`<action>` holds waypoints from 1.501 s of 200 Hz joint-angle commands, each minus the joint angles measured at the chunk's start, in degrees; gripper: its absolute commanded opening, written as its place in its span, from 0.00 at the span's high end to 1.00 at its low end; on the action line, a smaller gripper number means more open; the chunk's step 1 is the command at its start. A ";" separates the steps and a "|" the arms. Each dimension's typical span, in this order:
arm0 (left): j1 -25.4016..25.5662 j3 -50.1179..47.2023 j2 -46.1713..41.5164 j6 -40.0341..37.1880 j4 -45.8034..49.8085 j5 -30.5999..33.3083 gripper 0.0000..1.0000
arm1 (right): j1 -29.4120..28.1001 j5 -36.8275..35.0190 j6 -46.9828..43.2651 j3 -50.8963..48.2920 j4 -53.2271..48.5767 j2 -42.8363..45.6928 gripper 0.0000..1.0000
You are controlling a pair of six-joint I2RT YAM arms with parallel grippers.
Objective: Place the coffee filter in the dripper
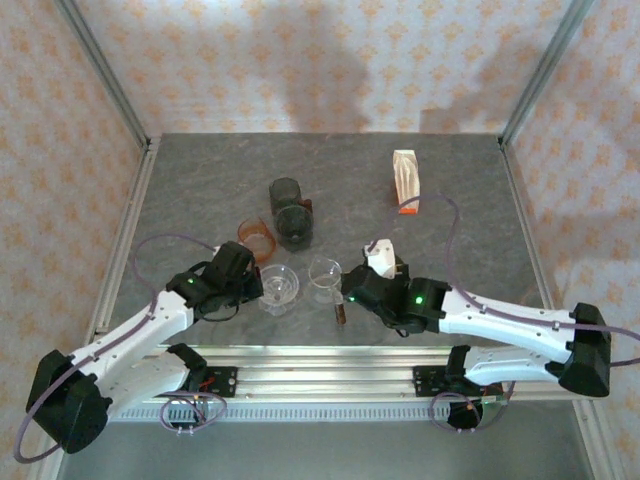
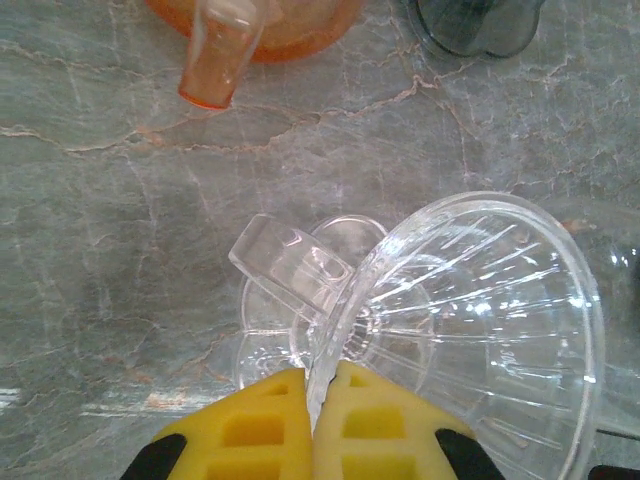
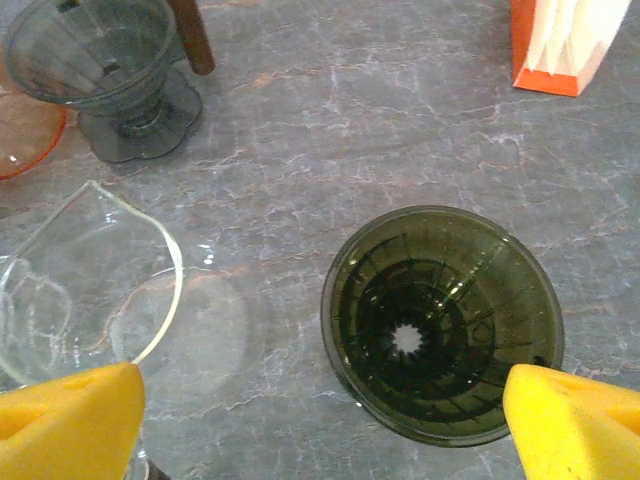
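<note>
- The left gripper (image 2: 315, 392) is seen closed narrow, its yellow pads pinched on the thin rim of the clear dripper (image 2: 480, 320).
- The clear dripper is upright. Its flared base and handle are shown at 9 o'clock of the bowl in the left wrist view, over the grey table (image 1: 200, 190).
- From above, the clear dripper is found at 7 o'clock of the table's middle, with the left gripper at its 9 o'clock side.
- The orange dripper (image 1: 257, 238) is placed at 11 o'clock of the clear dripper, close by but apart.
- A grey dripper (image 1: 295, 226) is set at 12 o'clock of the clear dripper, just beside the orange one.
- The right gripper (image 3: 330, 405) is held wide, nothing clasped between its pads.
- A dark green dripper (image 3: 440, 325) is stood upright on the table between those spread pads, its mouth seen from straight above.
- A glass vessel (image 3: 80, 290) is seen at 9 o'clock of the dark green dripper, near the right gripper's left-hand pad.
- The coffee filter pack (image 1: 406, 182), white with an orange base, is placed at 2 o'clock of the table's middle, well apart from both grippers and from every dripper.
</note>
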State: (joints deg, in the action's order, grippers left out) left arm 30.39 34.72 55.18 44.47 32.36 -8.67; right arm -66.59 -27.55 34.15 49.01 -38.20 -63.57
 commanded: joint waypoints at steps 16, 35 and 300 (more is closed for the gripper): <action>0.35 6.97 -4.58 -2.57 7.70 4.71 1.00 | 0.92 -6.10 3.41 -1.24 -2.98 2.64 0.07; 0.37 11.25 -6.31 -3.96 10.18 5.81 1.00 | 1.02 -7.37 4.19 -1.72 -3.47 4.07 0.07; 10.82 23.89 11.18 1.40 -3.62 -4.76 1.00 | 1.81 -10.91 7.65 -3.54 -9.00 9.89 0.07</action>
State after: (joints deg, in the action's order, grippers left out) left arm 40.91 56.55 67.16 45.17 27.88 -14.52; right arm -65.04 -35.83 40.51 46.06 -45.25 -54.48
